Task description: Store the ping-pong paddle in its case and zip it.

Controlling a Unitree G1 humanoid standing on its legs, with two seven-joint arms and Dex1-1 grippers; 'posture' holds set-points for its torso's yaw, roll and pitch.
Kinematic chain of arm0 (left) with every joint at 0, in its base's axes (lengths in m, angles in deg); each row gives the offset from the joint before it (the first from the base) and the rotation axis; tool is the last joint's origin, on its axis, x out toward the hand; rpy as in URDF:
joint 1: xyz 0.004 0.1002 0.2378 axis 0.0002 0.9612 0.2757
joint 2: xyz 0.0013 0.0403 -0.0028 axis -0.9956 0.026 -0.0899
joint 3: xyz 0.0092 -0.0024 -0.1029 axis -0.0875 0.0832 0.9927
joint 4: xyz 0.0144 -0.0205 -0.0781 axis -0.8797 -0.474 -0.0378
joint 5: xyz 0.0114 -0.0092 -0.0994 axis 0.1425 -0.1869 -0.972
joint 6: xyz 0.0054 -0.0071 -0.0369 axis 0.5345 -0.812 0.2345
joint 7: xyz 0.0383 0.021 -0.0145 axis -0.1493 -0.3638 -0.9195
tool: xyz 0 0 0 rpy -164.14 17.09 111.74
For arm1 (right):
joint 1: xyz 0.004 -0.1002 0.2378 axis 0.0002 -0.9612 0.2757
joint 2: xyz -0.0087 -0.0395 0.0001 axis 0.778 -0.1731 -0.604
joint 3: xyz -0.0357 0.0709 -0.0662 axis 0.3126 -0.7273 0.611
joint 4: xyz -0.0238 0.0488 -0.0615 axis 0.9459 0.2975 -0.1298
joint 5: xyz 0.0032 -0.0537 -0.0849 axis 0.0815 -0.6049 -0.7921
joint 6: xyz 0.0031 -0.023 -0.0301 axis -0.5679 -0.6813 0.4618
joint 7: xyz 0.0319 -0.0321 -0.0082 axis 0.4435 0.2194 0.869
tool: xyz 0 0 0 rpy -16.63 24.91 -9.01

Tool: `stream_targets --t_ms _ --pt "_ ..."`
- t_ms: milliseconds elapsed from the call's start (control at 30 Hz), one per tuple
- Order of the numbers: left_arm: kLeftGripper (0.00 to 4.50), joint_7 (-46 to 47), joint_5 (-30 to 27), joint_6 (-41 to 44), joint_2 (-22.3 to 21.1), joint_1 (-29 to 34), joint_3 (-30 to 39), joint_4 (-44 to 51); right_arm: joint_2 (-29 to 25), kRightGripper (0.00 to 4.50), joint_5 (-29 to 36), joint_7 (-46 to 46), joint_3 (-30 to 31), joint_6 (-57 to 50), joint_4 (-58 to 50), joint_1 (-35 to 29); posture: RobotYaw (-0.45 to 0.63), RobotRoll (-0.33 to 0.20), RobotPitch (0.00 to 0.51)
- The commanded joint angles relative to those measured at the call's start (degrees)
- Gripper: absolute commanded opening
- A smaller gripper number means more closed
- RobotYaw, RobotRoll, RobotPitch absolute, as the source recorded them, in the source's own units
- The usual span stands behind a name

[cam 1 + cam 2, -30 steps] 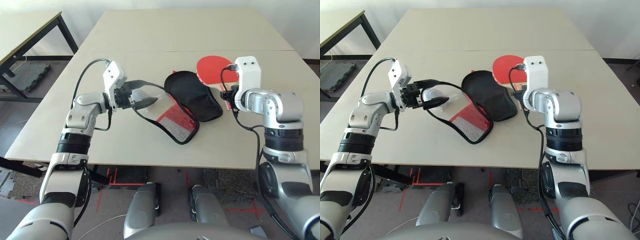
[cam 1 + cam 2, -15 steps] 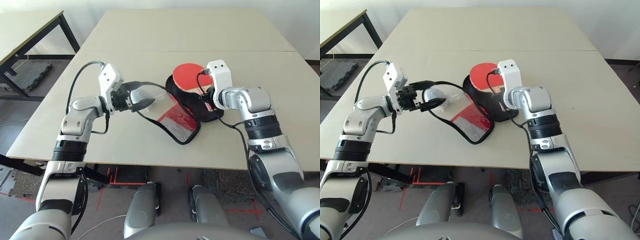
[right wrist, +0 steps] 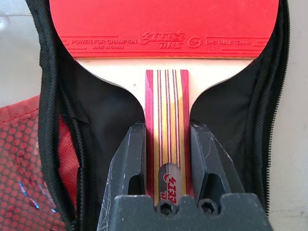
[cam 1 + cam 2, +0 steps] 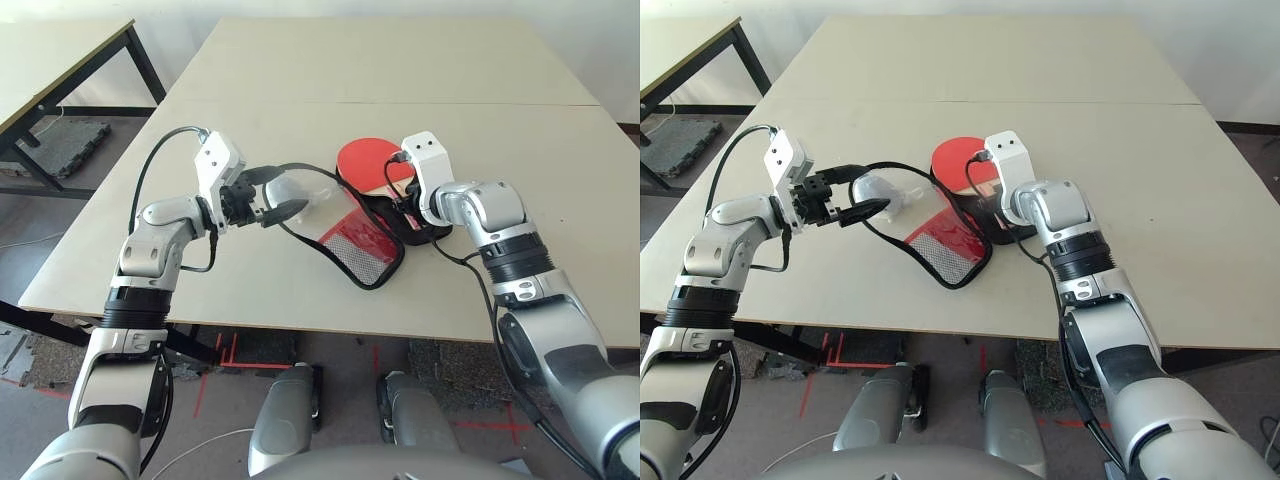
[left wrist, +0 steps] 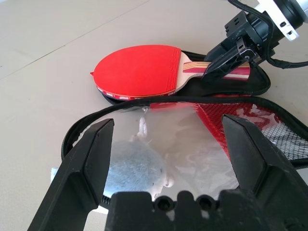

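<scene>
The case lies unzipped in the middle of the table, its black lining facing up. Its red mesh-pocket flap, with the grey-blue plush charm, is raised toward my left gripper. That gripper stands open, fingers spread wide beside the flap's black edging; I cannot tell whether they touch it. My right gripper is shut on the striped wooden handle of the ping-pong paddle. The paddle's red face hangs over the far end of the black lining, between the zipper edges.
The beige table has a seam across its middle and much bare top behind and to the right of the case. A second table stands off to the left, with floor between them. The front edge runs close below the case.
My right arm has carried the paddle leftward, from beside the case to over its open black lining. The left gripper has stayed roughly in place at the raised flap.
</scene>
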Motion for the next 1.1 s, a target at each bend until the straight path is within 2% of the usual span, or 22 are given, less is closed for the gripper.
stream_targets --t_ms 33,1100 --pt "4.50 0.0 -0.5 0.5 -1.1 0.9 0.5 1.0 -0.6 1.08 -1.3 0.3 0.5 1.1 0.8 -0.5 0.21 0.000 0.091" --pt "4.50 0.0 -0.1 0.4 -2.7 0.7 0.3 0.5 0.4 1.08 -2.0 1.6 1.1 -2.4 -3.0 -4.1 0.20 0.000 0.086"
